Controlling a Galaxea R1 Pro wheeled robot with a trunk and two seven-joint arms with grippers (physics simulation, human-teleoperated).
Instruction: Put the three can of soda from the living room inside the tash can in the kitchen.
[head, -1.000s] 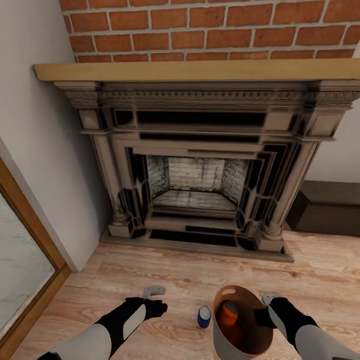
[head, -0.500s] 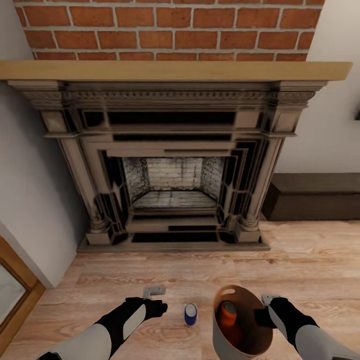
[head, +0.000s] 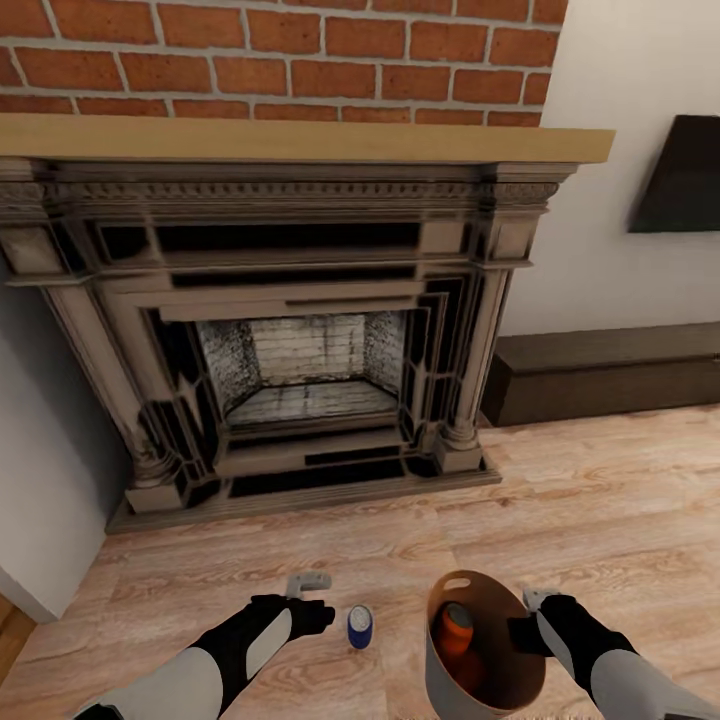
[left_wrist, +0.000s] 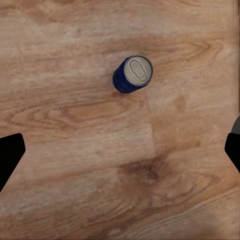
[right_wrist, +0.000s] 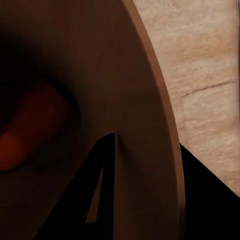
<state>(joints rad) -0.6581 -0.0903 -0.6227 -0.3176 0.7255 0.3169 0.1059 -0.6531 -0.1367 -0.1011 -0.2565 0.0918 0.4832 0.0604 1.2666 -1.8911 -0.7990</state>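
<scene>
Your left gripper (head: 308, 590) hangs empty over the light wood floor (head: 600, 490), its two dark fingertips (left_wrist: 10, 155) spread wide at either edge of the left wrist view with bare planks between them. The dark blue can (head: 360, 626) stands upright on the floor at about 4 o'clock from that gripper in the head view, close but not touching, and in the left wrist view it sits well off the line between the fingers, its silver top facing the camera.

Your right gripper (head: 530, 612) is pinched onto the rim of the trash can (head: 440, 600) at the bin's 3 o'clock side; the right wrist view shows one finger inside the wall and one outside. An orange can (head: 456, 632) lies inside the bin.

Over the last second the whole head view has swung: the fireplace (head: 300, 330) has slid left, a black TV (head: 680, 185) and more of the dark bench (head: 610, 375) have come in at 3 o'clock. That is the camera turning, not the room. Your arms and the bin keep their place in the picture, while the blue can now sits nearer the left gripper. I judge the turn is lining that can up for a left-hand pick.

Only one orange can is clear; the bin's dark depth may hide the second. The bin's base and both forearms are cut off at 6 o'clock.
</scene>
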